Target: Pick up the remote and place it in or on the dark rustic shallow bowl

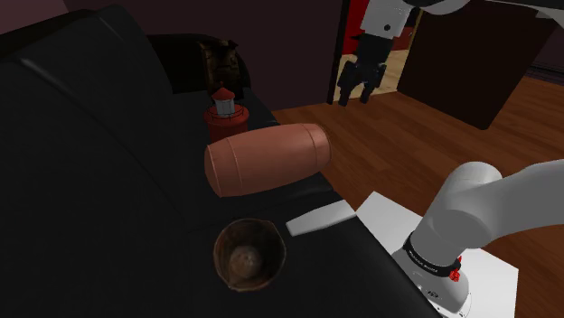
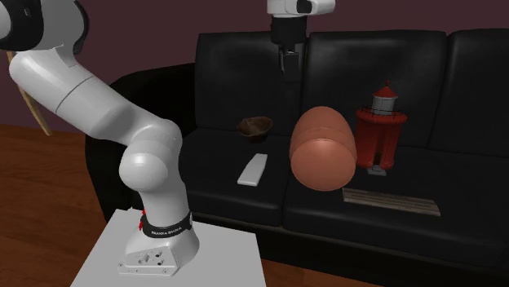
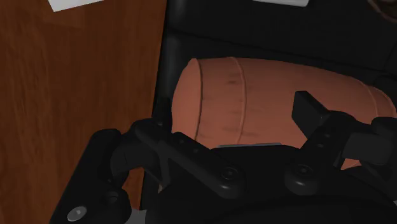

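Note:
The remote (image 1: 321, 218) (image 2: 253, 169) is a flat pale grey bar lying on the black sofa's seat near its front edge. The dark brown shallow bowl (image 1: 249, 256) (image 2: 255, 126) stands on the same seat, a short way behind the remote toward the backrest. My black gripper (image 1: 359, 92) (image 2: 287, 67) hangs high in the air, well above the seat and apart from both. In the wrist view its fingers (image 3: 312, 109) stand apart with nothing between them, and the salmon bolster (image 3: 254, 89) lies below.
A salmon cylinder bolster (image 1: 267, 158) (image 2: 324, 149) lies on the seat beside the remote. Past it stand a red lighthouse figure (image 1: 226, 107) (image 2: 381, 122) and a flat wooden board (image 2: 390, 201). My white stand (image 1: 452, 244) sits on the wooden floor before the sofa (image 2: 391, 65).

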Robot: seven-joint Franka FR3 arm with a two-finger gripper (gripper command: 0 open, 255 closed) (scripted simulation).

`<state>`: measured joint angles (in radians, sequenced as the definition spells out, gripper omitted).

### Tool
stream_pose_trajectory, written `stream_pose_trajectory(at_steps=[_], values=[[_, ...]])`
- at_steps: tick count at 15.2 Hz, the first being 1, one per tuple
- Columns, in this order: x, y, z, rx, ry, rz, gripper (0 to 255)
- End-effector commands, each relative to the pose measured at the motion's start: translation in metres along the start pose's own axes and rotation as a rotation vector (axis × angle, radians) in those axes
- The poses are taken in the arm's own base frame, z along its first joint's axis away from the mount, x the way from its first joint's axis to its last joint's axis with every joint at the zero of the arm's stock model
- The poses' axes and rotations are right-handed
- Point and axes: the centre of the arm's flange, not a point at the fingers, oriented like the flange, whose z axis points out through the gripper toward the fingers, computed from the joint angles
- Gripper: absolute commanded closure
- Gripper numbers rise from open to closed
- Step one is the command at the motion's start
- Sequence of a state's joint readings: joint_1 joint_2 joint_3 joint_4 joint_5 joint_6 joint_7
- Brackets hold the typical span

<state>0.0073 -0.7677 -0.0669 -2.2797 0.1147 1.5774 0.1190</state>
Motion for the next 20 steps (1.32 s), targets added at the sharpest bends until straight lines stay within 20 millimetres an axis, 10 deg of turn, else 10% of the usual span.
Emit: stream_pose_trajectory(at_steps=[1, 20], values=[[0.000, 0.000, 0.000, 0.000, 0.000, 0.000, 0], [-0.052, -0.117, 0.222, -0.113, -0.118, -1.058, 0]])
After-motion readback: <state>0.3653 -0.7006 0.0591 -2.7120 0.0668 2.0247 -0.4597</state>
